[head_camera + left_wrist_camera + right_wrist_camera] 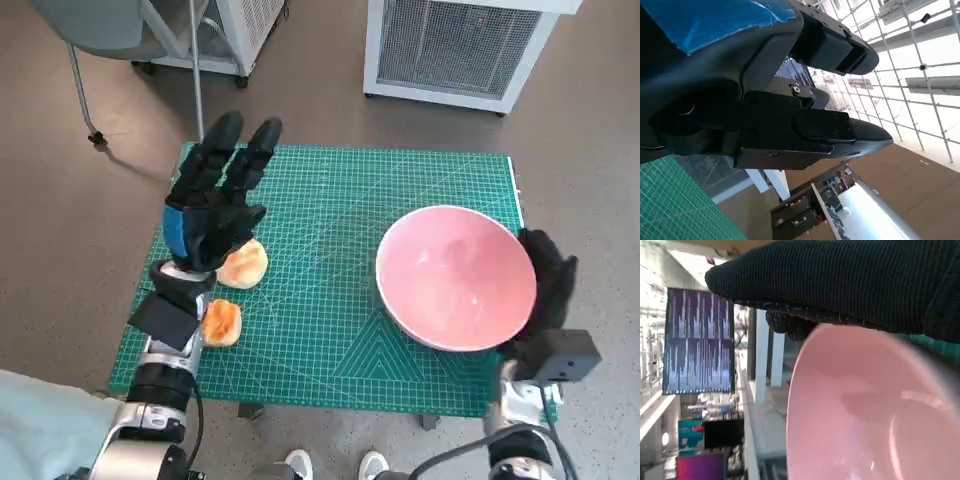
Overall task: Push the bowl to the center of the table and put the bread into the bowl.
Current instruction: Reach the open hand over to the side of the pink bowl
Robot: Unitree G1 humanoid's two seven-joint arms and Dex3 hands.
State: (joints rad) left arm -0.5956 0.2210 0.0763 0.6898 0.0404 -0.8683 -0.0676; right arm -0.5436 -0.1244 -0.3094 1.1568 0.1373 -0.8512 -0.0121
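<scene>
A large pink bowl (pixel 455 275) stands on the right part of the green cutting mat (pixel 330 200). My gloved right hand (pixel 548 278) lies against the bowl's right rim, holding nothing. In the right wrist view the glove (pixel 840 280) lies just over the bowl's (pixel 865 415) edge. One bread roll (pixel 247 266) lies on the mat's left side, and a second piece of bread (pixel 222 322) lies nearer to me. My left hand (pixel 215 205) hovers above the far roll with its fingers stretched out and empty. The left wrist view shows that hand's fingers (pixel 805 125) spread, with a strip of mat (pixel 670 205) beneath.
Beyond the table stand a white grilled unit (pixel 455 45), a white cabinet (pixel 240 30) and a chair (pixel 100 30). A person's shoes (pixel 330 465) show at the table's near edge. The bowl sits close to the mat's right edge (pixel 517 200).
</scene>
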